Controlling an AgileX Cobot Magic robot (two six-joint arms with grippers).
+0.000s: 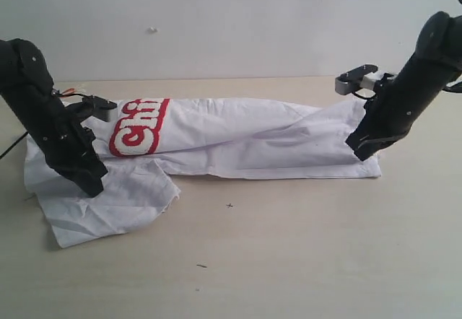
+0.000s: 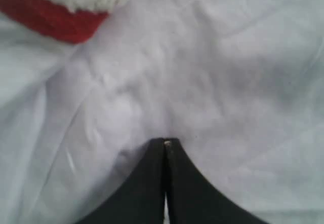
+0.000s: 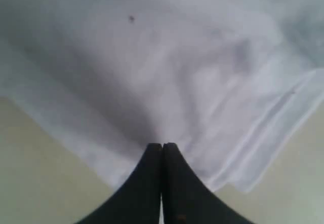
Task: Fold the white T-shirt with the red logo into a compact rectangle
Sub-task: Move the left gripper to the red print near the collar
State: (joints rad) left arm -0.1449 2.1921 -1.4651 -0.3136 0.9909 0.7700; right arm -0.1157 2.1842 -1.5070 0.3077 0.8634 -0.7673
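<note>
The white T-shirt (image 1: 238, 142) lies folded lengthwise in a long strip across the table. Its red logo (image 1: 137, 128) shows only its first letters at the left end. One sleeve (image 1: 115, 203) spreads toward the front left. My left gripper (image 1: 94, 188) is down on the cloth by that sleeve. In the left wrist view it (image 2: 165, 142) is shut, with shirt creases (image 2: 212, 72) converging at its tips and the logo (image 2: 55, 16) just beyond. My right gripper (image 1: 359, 149) is at the shirt's right end, shut (image 3: 162, 145) just above the cloth (image 3: 177, 57) near its edge.
The tan table (image 1: 289, 254) stretches bare in front of the shirt, with small dark marks (image 1: 229, 206) on it. A white wall (image 1: 231, 16) rises right behind the table. A bit of orange (image 1: 68, 91) shows behind my left arm.
</note>
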